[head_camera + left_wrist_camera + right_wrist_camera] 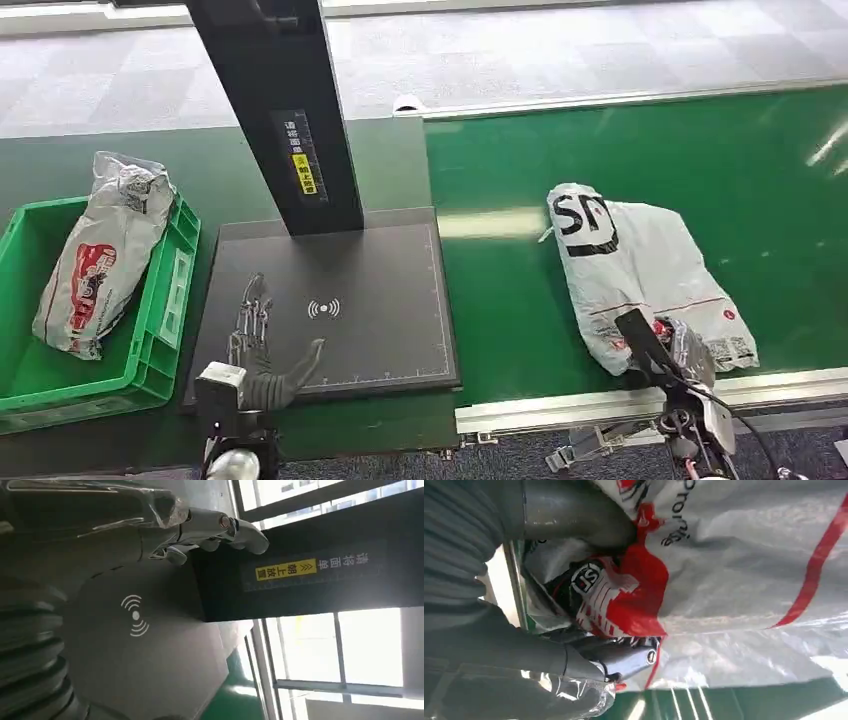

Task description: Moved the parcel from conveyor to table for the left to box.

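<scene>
A white plastic parcel (640, 270) with black and red print lies on the green conveyor belt (700, 150), close to its near edge. My right hand (668, 350) is at the parcel's near end. In the right wrist view the thumb and fingers (624, 660) clamp a crumpled red-and-white fold of the parcel (734, 580). My left hand (258, 345) rests above the black scanner pad (380, 300) with its fingers (200, 527) stretched out and nothing in them.
A green crate (150, 330) at the far left holds another white parcel (100, 260) leaning on its rim. A black column (290, 110) rises from the back of the pad. The conveyor's metal rail (600, 405) runs along the near side.
</scene>
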Controlling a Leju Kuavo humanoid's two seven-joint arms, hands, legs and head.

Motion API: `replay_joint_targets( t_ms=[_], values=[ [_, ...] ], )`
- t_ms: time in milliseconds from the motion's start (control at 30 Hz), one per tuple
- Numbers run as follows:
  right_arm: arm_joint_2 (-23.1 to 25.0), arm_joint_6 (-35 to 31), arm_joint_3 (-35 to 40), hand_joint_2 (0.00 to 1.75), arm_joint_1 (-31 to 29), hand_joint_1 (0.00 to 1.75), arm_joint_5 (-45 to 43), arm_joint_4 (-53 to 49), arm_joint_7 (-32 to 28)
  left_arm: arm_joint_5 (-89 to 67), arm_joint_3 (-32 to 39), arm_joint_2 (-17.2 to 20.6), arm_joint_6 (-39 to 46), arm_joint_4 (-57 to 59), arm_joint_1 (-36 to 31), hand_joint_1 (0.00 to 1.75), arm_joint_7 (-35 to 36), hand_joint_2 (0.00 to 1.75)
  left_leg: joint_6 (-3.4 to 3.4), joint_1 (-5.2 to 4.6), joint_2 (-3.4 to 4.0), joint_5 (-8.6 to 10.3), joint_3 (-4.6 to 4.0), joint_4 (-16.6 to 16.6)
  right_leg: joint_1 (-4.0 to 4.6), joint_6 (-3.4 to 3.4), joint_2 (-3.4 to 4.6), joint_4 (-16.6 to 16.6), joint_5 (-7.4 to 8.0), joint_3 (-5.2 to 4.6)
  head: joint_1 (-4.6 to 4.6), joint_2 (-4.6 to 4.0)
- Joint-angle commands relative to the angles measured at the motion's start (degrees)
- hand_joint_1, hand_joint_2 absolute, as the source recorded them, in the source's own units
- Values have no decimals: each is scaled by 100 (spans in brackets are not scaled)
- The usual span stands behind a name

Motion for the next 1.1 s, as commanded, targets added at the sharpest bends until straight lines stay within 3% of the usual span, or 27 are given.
replay_joint_targets(
  t_ms=[33,233,267,300,467,667,733,800,967,1100],
  values=[
    [573,-133,115,175,176,175,-6,-2108,-266,-81,232,-58,2,-9,-34,0,69,175,1,-5,33,4,-14,2,-4,-5,20,8,10,-28,-2,0],
    [797,-109,780,175,711,175,-296,-4050,-314,-119,308,-83,-11,-19,-13,0,64,175,1,-5,22,2,-12,1,-3,-4,12,8,4,-24,-2,0],
    [843,-188,1026,175,859,175,-502,-4538,-633,-124,316,-81,-11,-17,-15,0,61,175,1,-5,17,2,-11,1,-4,-3,9,8,3,-20,-2,0],
    [861,-147,1177,175,958,175,-495,-4848,-407,-126,324,-82,-12,-14,-18,0,59,175,2,-6,23,3,-12,-1,-4,-4,11,6,6,-23,0,0],
    [772,122,2258,175,1264,175,-708,-5675,-552,-143,261,-18,19,46,-6,0,0,175,1,-6,22,3,-13,-1,-4,-4,12,9,4,-24,-2,0],
    [804,349,3413,175,1125,175,-607,-5021,-421,-100,174,15,18,267,-193,0,-26,175,0,-1,25,4,2,-8,1,-4,15,-2,7,-9,-2,0],
    [976,652,3815,175,923,175,-619,-4507,-454,-56,132,7,30,388,-318,0,-29,175,0,0,28,8,1,-10,2,-5,15,-4,12,-10,-2,0],
    [1142,398,4046,175,790,175,-571,-4090,-416,-1,85,14,75,480,-401,0,-37,175,-1,1,29,4,6,-7,3,-3,20,-2,8,-4,0,0],
    [1452,788,4848,175,636,175,-615,-3382,-519,137,89,24,248,633,-579,0,-10,175,-1,1,29,10,9,-15,4,-6,17,-7,12,-3,0,0],
    [1456,717,4932,175,625,175,-677,-3301,-518,158,71,43,260,621,-582,0,-1,175,-1,1,23,9,7,-13,4,-4,12,-4,9,-3,0,0]
  ],
)
